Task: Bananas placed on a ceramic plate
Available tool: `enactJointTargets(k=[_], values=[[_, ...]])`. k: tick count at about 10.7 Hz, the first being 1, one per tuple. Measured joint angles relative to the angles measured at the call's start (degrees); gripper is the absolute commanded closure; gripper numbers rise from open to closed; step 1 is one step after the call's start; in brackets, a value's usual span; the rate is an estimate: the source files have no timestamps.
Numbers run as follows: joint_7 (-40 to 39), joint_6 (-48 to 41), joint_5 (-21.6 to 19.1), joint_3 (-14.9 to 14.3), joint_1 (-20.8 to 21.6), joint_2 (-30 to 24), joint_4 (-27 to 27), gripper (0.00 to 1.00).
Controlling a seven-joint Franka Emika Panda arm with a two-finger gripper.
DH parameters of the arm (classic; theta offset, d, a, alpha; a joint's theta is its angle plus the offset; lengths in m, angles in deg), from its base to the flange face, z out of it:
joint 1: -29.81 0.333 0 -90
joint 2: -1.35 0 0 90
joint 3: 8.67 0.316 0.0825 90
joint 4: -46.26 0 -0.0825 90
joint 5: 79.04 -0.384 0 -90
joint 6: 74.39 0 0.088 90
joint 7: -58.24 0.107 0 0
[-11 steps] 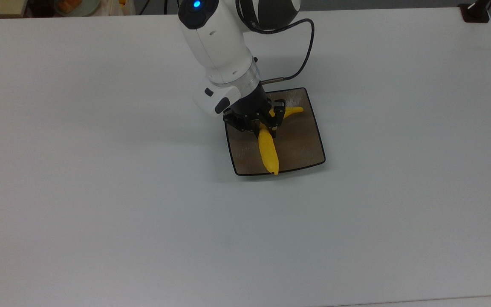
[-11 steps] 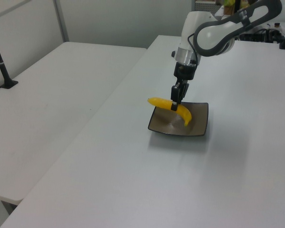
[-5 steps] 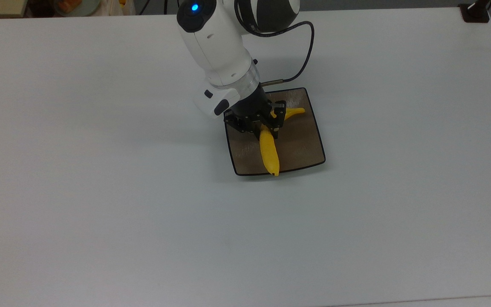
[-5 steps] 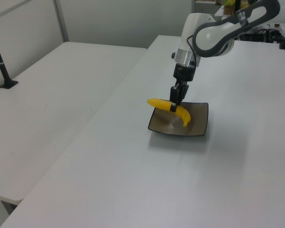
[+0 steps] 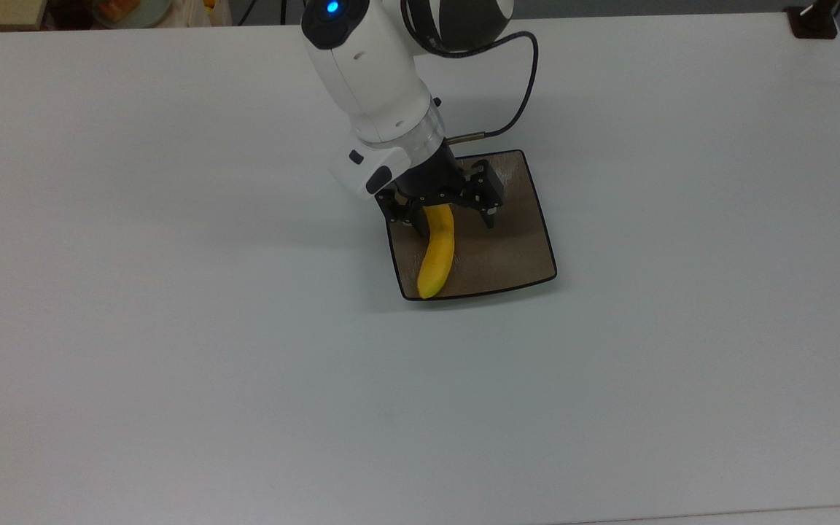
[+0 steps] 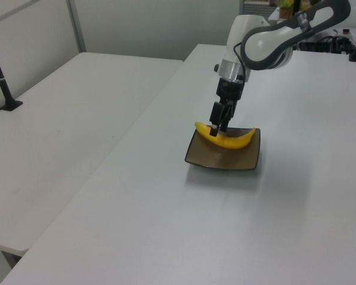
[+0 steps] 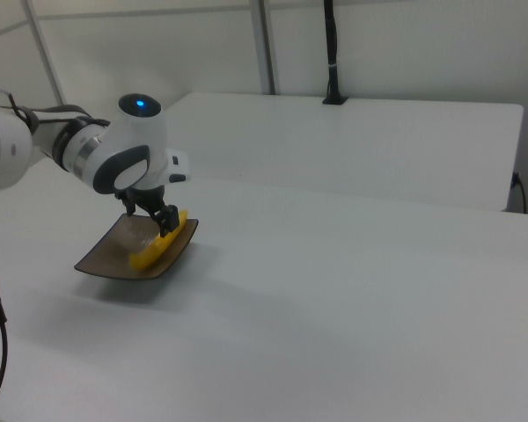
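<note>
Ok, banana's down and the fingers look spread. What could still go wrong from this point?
The gripper is open, but its fingers sit low on either side of the banana, so a sideways retreat could drag or roll it; lifting straight up looks safer.

The banana's near end lies at the edge of the ceramic plate in the top view, so a nudge might tip it onto the table.

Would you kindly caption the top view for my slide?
Open gripper above the banana lying on the ceramic plate.
</note>
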State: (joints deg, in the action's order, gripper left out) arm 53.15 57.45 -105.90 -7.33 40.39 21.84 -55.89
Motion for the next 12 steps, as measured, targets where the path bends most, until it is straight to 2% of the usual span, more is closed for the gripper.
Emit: enactJointTargets(k=[2, 3, 5, 6, 7, 10, 12], values=[[3.1, -0.4, 0.2, -0.1, 0.0, -3.1, 0.2, 0.00], [5.5, -2.4, 3.4, -0.3, 0.0, -5.5, 0.3, 0.00], [10.3, -11.4, 14.3, -0.6, 0.1, -11.5, 0.7, 0.00], [12.9, -16.1, 18.5, -0.6, 0.3, -14.4, 1.1, 0.00], [15.2, -21.0, 21.0, -0.6, 0.4, -17.3, 1.8, 0.00], [16.9, -33.7, 22.4, -1.0, 0.1, -22.9, 4.6, 0.00], [16.8, -35.4, 22.5, -2.7, 0.0, -24.2, 4.8, 0.00]])
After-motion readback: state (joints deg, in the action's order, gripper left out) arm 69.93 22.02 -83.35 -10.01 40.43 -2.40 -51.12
